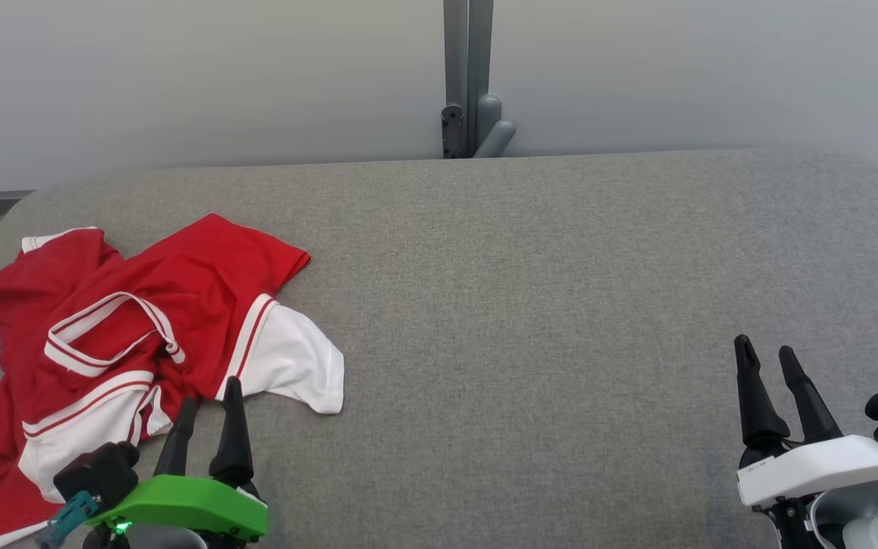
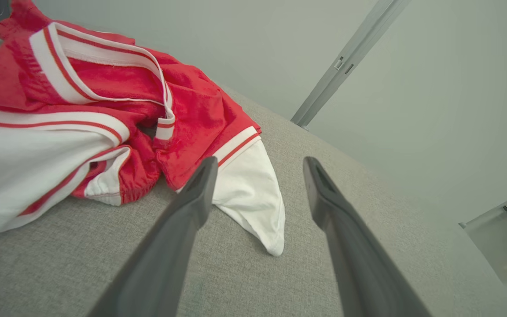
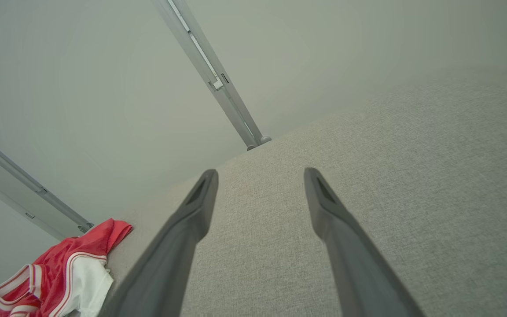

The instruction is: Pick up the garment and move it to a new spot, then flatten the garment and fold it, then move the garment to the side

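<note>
Garment: a red and white shirt (image 1: 203,274) lies crumpled at the far-left part of the worktop, its near-left corner running off the lower left of the head view.
Lie of the cloth: bunched and overlapped, the striped neck band (image 2: 46,61) turned up on top and a white sleeve (image 1: 294,366) splayed out to the right onto bare surface.
Left gripper: the left gripper (image 1: 210,393), with the green housing, is at the garment's near edge, fingers spread apart and nothing between them.
Contact: its tips sit right by the red hem and the white sleeve; whether they touch the cloth is hard to tell from these angles.
Right gripper: the right gripper (image 1: 764,347) hangs at the near right, well apart from the garment, fingers also spread and empty.
Progress: by the look of it, nothing is done yet. The shirt is not lifted, flattened or folded.
Left to do: the pick-up and move, the flattening, the fold, then the shift to the side.
Worktop: grey padded fabric (image 1: 530,305), bare across the middle and right, so there is plenty of room for a new spot.
Surroundings: pale wall panels behind, joined by a grey upright post (image 1: 468,76) at the far edge.
Obstacles: none on the surface. The tangle of layers is the likely trouble.
</note>
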### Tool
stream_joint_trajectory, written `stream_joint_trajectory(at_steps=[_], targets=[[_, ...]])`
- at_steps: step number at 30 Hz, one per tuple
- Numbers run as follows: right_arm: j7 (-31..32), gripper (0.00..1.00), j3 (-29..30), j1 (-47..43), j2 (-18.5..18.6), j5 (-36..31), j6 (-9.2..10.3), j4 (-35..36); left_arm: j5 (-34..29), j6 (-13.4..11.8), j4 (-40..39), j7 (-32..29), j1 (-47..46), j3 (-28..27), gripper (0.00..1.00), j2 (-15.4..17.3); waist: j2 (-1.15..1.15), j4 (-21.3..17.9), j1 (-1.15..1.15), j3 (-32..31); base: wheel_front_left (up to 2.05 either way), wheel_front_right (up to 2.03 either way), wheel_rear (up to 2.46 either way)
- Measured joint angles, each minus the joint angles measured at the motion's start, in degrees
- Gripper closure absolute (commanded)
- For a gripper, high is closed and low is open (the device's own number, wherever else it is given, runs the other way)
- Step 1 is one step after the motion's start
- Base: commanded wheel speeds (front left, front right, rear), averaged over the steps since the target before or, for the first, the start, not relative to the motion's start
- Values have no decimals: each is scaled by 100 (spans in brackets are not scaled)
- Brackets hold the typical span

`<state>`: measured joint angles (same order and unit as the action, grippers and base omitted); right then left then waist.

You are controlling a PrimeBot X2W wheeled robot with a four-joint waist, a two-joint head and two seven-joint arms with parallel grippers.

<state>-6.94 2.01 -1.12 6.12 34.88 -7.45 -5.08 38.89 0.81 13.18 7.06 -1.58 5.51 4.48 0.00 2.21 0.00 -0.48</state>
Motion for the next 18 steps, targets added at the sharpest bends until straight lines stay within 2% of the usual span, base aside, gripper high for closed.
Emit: stream_joint_trajectory(at_steps=[18], targets=[[-280,0,-83,-86,-7,-1067,-1,-238,-1447,45,-44,271,228,-46,0,-19,0,-26,0,19,0,0,0]])
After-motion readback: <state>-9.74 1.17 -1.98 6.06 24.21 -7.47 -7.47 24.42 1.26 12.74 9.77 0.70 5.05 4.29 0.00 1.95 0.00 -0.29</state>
